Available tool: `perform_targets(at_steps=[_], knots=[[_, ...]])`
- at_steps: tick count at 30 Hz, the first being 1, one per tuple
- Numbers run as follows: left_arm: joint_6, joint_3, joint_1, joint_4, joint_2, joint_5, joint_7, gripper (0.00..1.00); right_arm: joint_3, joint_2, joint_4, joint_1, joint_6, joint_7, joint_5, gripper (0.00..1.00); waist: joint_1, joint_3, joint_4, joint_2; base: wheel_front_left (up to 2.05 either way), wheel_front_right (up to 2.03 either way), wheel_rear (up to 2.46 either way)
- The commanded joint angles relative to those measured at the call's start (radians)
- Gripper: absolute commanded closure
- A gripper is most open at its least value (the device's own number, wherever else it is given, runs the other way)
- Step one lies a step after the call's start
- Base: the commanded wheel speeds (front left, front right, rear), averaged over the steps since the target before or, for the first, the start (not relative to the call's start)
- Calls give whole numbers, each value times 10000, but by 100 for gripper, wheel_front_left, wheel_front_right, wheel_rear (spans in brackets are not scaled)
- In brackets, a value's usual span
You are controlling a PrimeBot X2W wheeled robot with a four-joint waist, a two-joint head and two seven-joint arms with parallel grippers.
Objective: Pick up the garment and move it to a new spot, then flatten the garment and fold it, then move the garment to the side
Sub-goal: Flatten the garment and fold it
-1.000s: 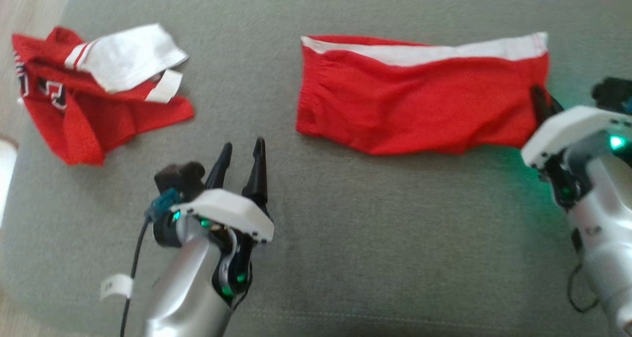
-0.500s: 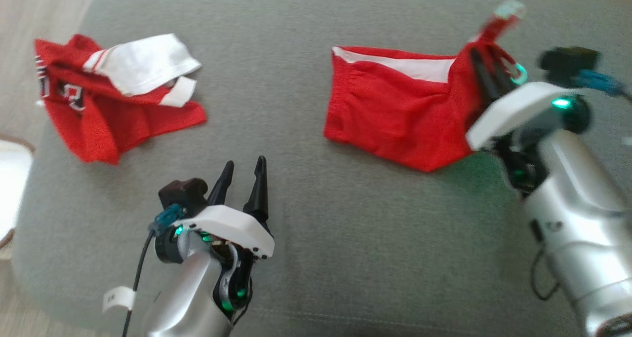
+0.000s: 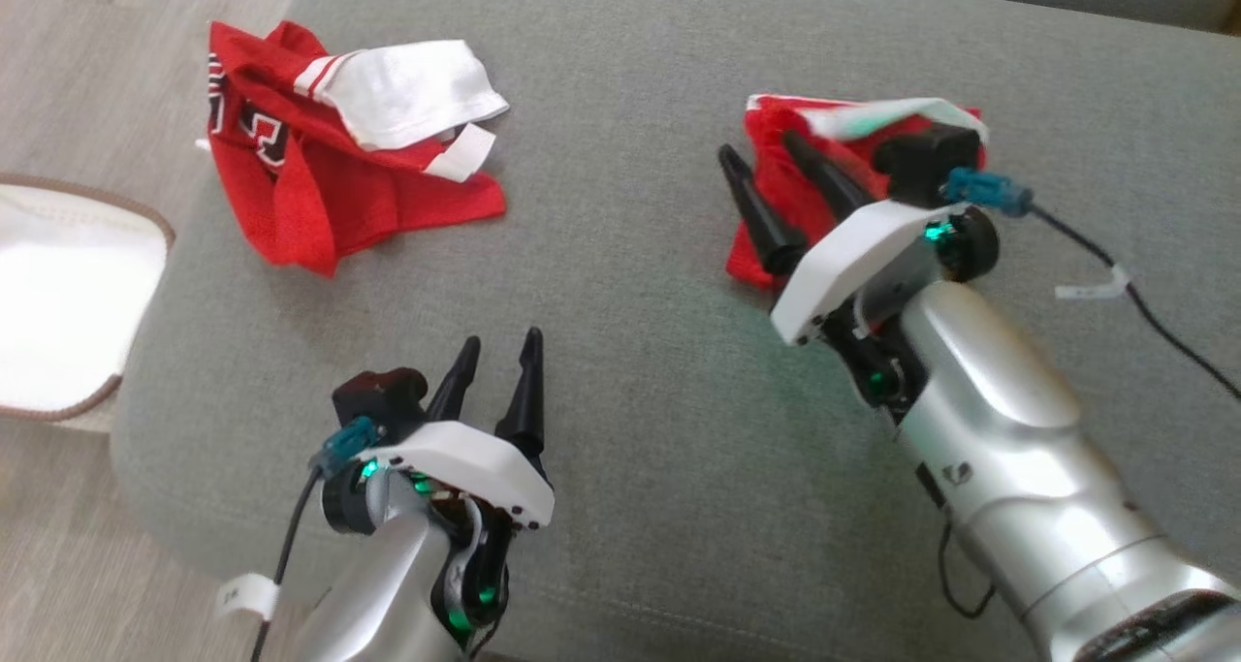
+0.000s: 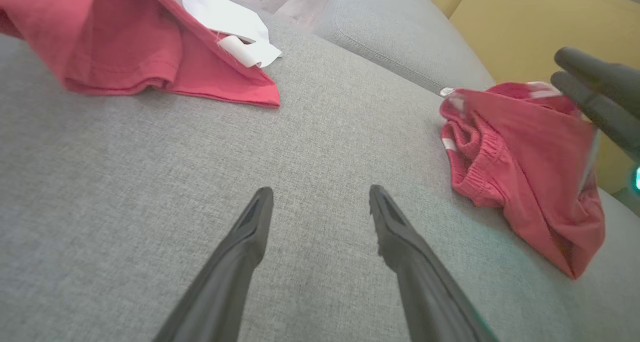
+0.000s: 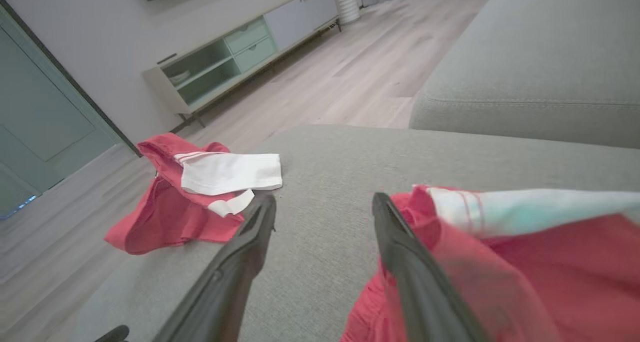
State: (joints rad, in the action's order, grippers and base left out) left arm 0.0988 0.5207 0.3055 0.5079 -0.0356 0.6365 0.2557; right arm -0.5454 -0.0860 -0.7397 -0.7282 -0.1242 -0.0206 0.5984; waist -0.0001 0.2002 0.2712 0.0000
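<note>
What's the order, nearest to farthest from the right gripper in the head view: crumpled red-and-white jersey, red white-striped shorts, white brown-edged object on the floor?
1. Red white-striped shorts: directly under the right gripper.
2. Crumpled red-and-white jersey: upper left on the grey cushion.
3. White brown-edged object: far left, on the floor.

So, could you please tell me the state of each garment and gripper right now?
red shorts: bunched, loosely folded over, on the sofa
red and white jersey: crumpled heap, on the sofa
left gripper: open, empty
right gripper: open, fingers at the shorts
</note>
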Motion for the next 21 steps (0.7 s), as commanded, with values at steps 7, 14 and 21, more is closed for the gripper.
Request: perform_targets(at_steps=[7, 14, 21], knots=[[280, -943, 39, -605, -146, -1007, 61, 0, 616, 73, -259, 370, -65, -2030, -587, 0, 1, -200, -940, 0, 0, 0, 0], [500, -1681, -244, -945, -146, -2088, 61, 0, 2675, -147, -112, 1284, -65, -2402, -1952, 0, 1, -317, -1761, 0, 0, 0, 0], [534, -2070, -515, -1069, -146, -2821, 61, 0, 4275, 114, 1074, 2628, -65, -2408, -3268, 0, 1, -509, -2208, 0, 0, 0, 0]])
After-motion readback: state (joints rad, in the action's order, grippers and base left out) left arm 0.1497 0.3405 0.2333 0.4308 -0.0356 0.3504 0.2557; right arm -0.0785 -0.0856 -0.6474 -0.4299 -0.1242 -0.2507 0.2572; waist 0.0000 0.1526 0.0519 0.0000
